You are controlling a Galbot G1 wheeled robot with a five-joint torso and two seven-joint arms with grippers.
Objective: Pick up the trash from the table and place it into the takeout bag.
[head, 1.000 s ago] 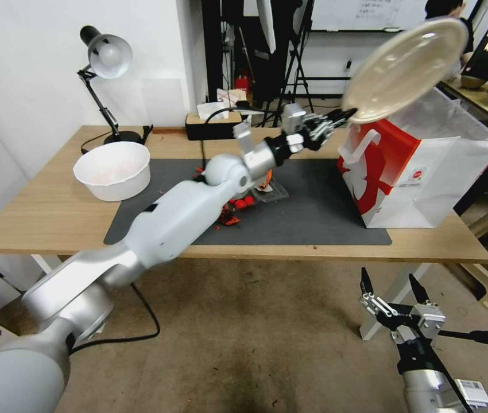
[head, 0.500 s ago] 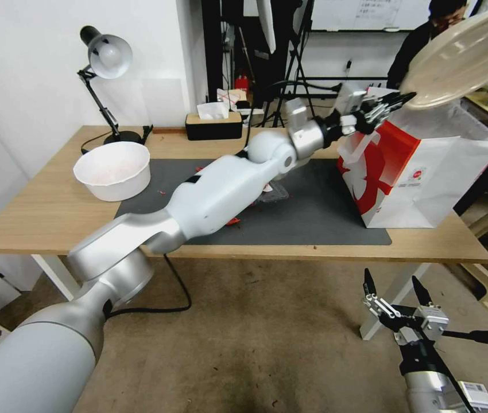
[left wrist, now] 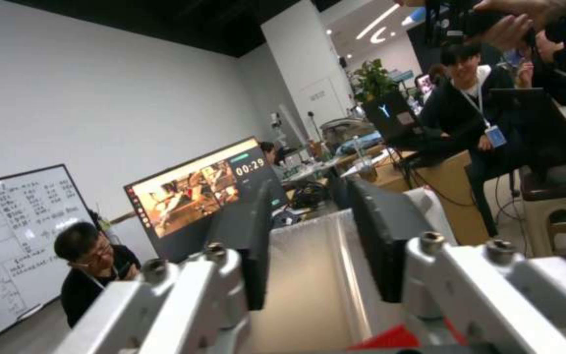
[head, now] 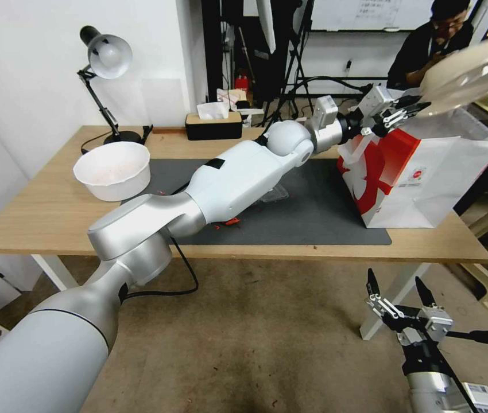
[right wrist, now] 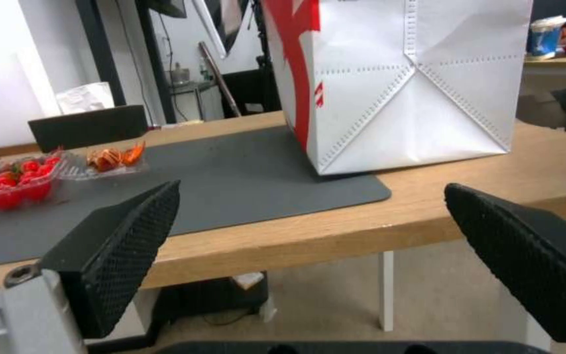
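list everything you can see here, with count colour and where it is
lid: 1, translucent beige, over the takeout bag's open top
takeout bag: 1, red and white, upright on the table's right end
bowl: 1, white, table's left part
clear trays: 2, one with red tomatoes, one with orange scraps, on the mat
mat: 1, dark grey, table middle
table: 1, light wood
desk lamp: 1, black and silver, far left corner
tissue box: 1, black, far edge
left pincer: opening, letting lid go, above the bag
right pincer: open, low, near the table's front edge
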